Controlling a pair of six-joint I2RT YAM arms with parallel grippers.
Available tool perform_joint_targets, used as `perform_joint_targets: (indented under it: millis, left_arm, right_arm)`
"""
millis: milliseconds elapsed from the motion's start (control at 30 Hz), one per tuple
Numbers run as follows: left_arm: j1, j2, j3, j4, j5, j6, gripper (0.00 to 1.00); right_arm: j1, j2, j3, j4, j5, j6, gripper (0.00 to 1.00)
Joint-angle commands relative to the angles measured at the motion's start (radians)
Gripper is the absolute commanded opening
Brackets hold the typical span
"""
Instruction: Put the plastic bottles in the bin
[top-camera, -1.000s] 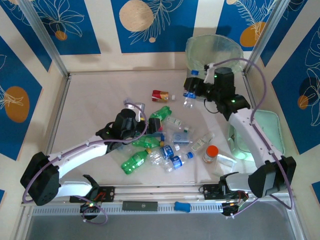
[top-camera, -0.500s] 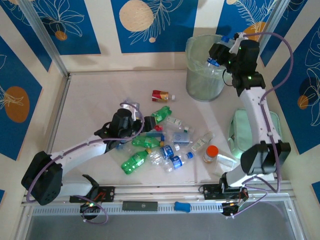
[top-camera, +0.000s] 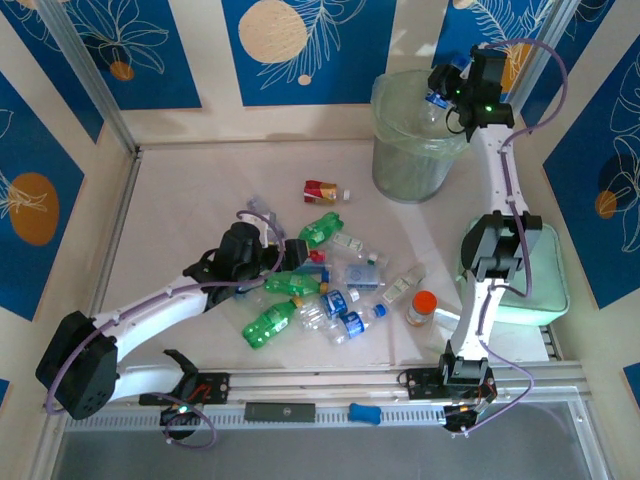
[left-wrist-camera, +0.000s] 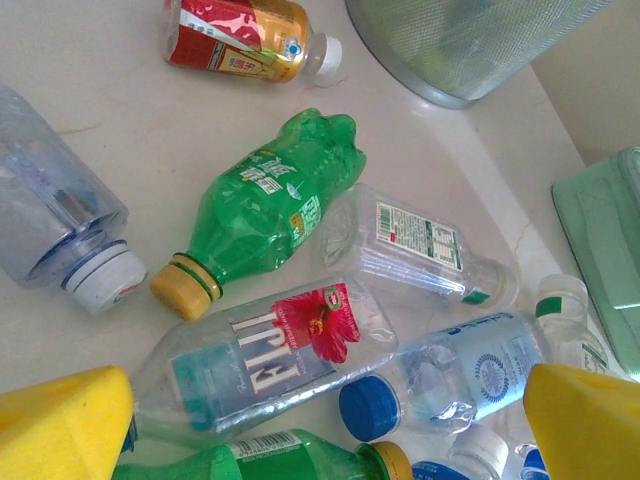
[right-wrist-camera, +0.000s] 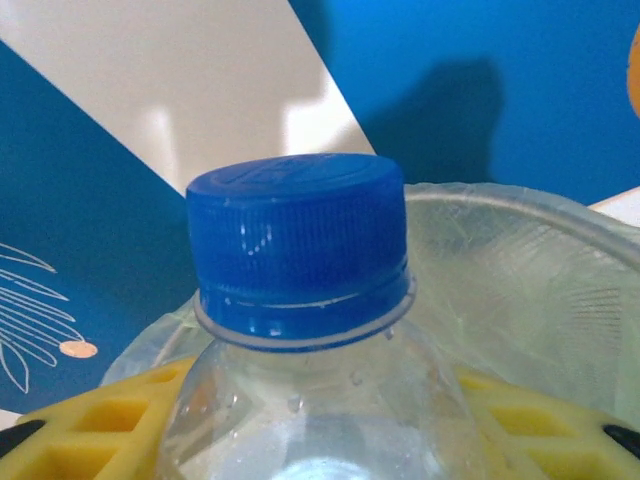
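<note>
My right gripper (top-camera: 447, 97) is shut on a clear plastic bottle (right-wrist-camera: 300, 250) with a blue cap, held high at the far rim of the bin (top-camera: 412, 150). The yellow pads (right-wrist-camera: 90, 425) press both sides of its shoulder, and the bin's bag liner (right-wrist-camera: 520, 280) lies just behind. My left gripper (top-camera: 298, 256) hangs open low over the pile of plastic bottles (top-camera: 330, 290). Between its fingers (left-wrist-camera: 60, 420) lie a clear Fiji bottle (left-wrist-camera: 265, 355) and a blue-capped one (left-wrist-camera: 450, 375). Beyond are a green bottle (left-wrist-camera: 270, 205), a white-labelled one (left-wrist-camera: 420, 245) and a red-and-gold one (left-wrist-camera: 240, 35).
A mint-green tray (top-camera: 548, 255) lies at the right, partly under the right arm. A squat clear container with an orange cap (top-camera: 422, 307) stands near it. A small blue object (top-camera: 365, 413) rests on the front rail. The table's back-left corner is bare.
The right arm has carried its bottle from beside the bin up and back to the bin's far rim. The left gripper has edged slightly left over the pile, still open.
</note>
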Motion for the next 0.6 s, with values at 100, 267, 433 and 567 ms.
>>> perform_joint_targets:
  millis: [100,267,433,567]
  left_arm:
    - [0.011,-0.022,0.021,-0.035,0.012,0.016,1.0]
    - [0.011,-0.035,0.016,-0.045,0.01,0.017,1.0]
    - [0.013,-0.06,0.005,-0.05,-0.005,0.023,1.0]
    - [0.013,-0.078,-0.002,-0.055,-0.023,0.038,1.0]
  right_arm:
    - [0.031,0.115,0.208,-0.179,-0.018,0.006,0.62]
    - [0.042,0.141,0.295,-0.222,-0.014,0.0,0.8]
    - [0.046,0.092,0.322,-0.242,-0.015,-0.016,0.91]
    - [0.054,0.017,0.279,-0.257,-0.028,-0.049,0.91]
